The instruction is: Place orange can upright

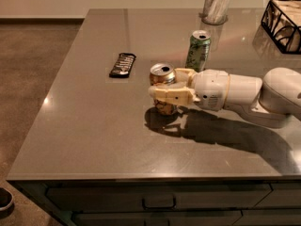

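We lose the middle of the orange-gold aluminium can point(162, 71) behind the pale two-fingered hand point(165, 83) opening around it on the grey surface point(94, 126) (its label unreadable). The top edge cuts off the silvery cylinder point(217, 4); the right edge cuts the black wire basket point(282, 20).

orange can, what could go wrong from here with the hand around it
1. The hand is releasing the orange can upright, but I cannot tell whether its base touches the table. If released above the surface, it may tip over.
2. The green can stands close behind the hand. Opening wide or swinging back on the way out could knock it.
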`<state>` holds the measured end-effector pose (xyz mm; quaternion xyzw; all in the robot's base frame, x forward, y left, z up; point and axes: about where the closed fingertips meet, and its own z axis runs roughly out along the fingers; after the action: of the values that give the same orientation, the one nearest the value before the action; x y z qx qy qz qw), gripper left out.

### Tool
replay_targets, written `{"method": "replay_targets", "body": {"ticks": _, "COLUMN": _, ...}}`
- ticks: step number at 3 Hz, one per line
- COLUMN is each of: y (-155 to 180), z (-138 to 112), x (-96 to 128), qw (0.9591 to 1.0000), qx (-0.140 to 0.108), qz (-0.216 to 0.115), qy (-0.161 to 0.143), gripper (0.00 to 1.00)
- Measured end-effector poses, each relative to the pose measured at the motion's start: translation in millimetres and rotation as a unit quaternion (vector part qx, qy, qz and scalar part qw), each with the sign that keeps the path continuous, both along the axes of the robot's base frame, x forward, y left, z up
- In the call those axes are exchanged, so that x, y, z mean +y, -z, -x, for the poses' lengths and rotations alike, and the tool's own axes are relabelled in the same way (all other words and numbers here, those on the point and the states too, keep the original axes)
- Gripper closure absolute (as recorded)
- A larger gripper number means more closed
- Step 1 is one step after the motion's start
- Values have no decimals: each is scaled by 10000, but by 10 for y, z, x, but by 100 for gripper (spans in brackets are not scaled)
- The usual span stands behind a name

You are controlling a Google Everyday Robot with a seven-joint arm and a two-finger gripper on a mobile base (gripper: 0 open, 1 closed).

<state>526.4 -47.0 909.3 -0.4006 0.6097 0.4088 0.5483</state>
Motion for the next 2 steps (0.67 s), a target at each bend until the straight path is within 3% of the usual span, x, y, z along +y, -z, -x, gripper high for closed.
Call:
{"method": "replay_targets", "body": {"ticks": 1, "y": -9, "z": 9, "x": 23, "qw": 10000, "qx": 7, "qz": 3, "qy": -31, "gripper": 7}}
{"method": "replay_targets", "body": {"ticks": 2, "y": -14, "z": 13, "x": 43, "qw": 10000, "qx": 2, "qz": 4, "qy": -49, "gripper": 0}}
